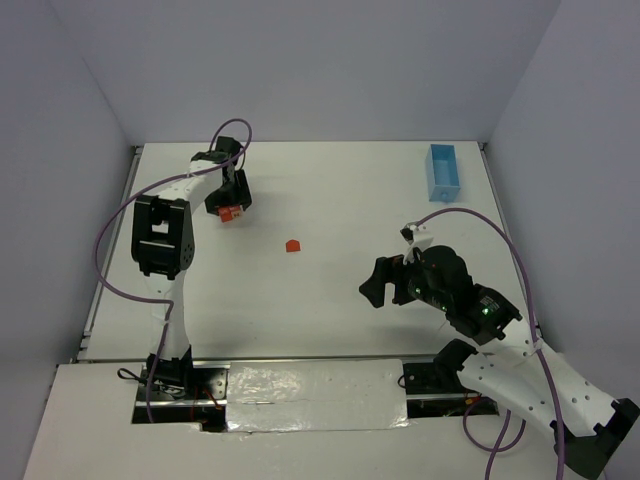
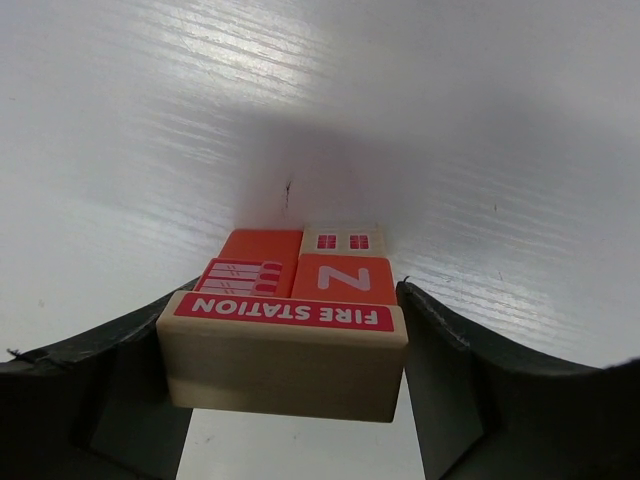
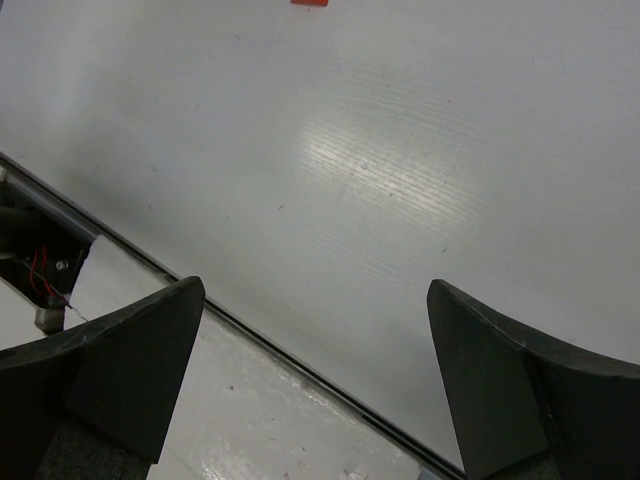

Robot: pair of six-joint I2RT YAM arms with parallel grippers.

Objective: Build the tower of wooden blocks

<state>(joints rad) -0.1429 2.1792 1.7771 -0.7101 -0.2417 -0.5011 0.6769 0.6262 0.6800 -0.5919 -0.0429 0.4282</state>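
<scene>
Pale tan wood is forming the front bar of the wood block tower (image 2: 285,345), which is carrying a red strip reading FIRE STATION in white. Behind it, red-orange blocks are sitting side by side, one showing white slats and one a white letter. A tan block printed with two small red windows is sitting at the back. The cluster is showing in the upper left of the top view, over the white table (image 1: 340,190), and the left gripper (image 2: 297,292) is clamping it, a dark finger against each end of the bar. A loose red block (image 1: 292,245) is lying near the centre. The right gripper (image 3: 315,300) is hanging at lower right, jaws spread wide, gripping nothing. A light-blue tray (image 1: 443,172) is sitting at upper right.
</scene>
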